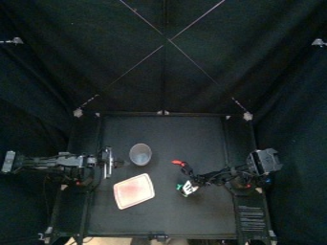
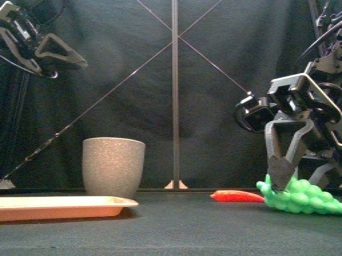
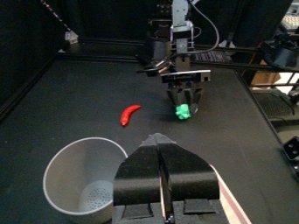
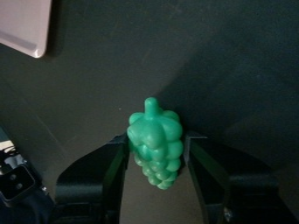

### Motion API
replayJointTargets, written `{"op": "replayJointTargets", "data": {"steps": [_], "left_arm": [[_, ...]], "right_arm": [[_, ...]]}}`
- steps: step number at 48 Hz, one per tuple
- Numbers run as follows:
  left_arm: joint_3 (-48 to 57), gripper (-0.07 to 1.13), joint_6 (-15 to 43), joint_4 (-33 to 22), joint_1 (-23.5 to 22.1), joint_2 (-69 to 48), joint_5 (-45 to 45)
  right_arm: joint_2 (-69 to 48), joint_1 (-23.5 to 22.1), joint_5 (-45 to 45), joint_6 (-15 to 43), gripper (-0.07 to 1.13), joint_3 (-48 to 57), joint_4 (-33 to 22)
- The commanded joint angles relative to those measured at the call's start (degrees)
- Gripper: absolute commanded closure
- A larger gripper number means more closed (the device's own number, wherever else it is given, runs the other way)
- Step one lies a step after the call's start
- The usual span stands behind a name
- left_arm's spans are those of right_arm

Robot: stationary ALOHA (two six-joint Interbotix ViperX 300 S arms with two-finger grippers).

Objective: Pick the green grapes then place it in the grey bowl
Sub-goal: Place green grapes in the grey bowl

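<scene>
— Green grapes [image 4: 156,147]: where are they found?
— Between the fingers [image 4: 114,166] of the right gripper [image 2: 282,172], lying on the table [image 2: 174,225]. The fingers are set against both flanks of the bunch, so it is judged to be clamped, though not yet lifted.
— Which step is in hand, then?
— The pick. The grasp is judged made. The lift and the carry are not yet done.
— And the bowl [image 2: 114,165]?
— It is stood well away from those fingers, across the table on the left arm's side, upright and, as far as the left wrist view shows, empty. A red chilli [image 2: 238,197] is laid near the fingers, on the bowl's side of them, apart from the grapes. A pink tray [image 2: 60,207] is set farther off, near the bowl.
— What is called for next?
— A straight lift, so that the chilli is not dragged along. Then a carry over it to above the bowl's mouth, where the fingers are to be parted.
— Is the left gripper [image 3: 163,175] needed?
— It seems not. Its fingers are pressed together on nothing, high up, with the bowl just beside and below them.
</scene>
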Motion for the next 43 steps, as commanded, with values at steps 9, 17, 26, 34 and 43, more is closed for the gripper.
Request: {"op": "replayJointTargets", "data": {"steps": [9, 17, 26, 34, 43], "left_arm": [[-0.4, 0.96, 0.1, -1.0, -0.2, 0.2, -0.4], [-0.4, 0.96, 0.2, -1.0, -0.1, 0.2, -0.8], [-0.4, 0.96, 0.1, -1.0, 0.1, 0.2, -1.4], [-0.2, 0.96, 0.0, -1.2, 0.1, 0.2, -1.4], [0.4, 0.96, 0.1, -1.2, 0.3, 0.3, -2.0]], "right_arm": [[-1.6, -1.6, -0.4, -0.8, 0.42, -4.3, -4.8], [-2.8, -5.7, -0.5, -0.9, 0.42, -12.3, -19.0], [-1.6, -11.9, -0.7, -0.5, 0.42, -23.1, -39.5], [2.1, -17.8, -2.5, -0.4, 0.42, -29.6, -49.7], [9.8, -21.6, -10.0, -0.4, 0.42, -36.0, -53.1]]}}
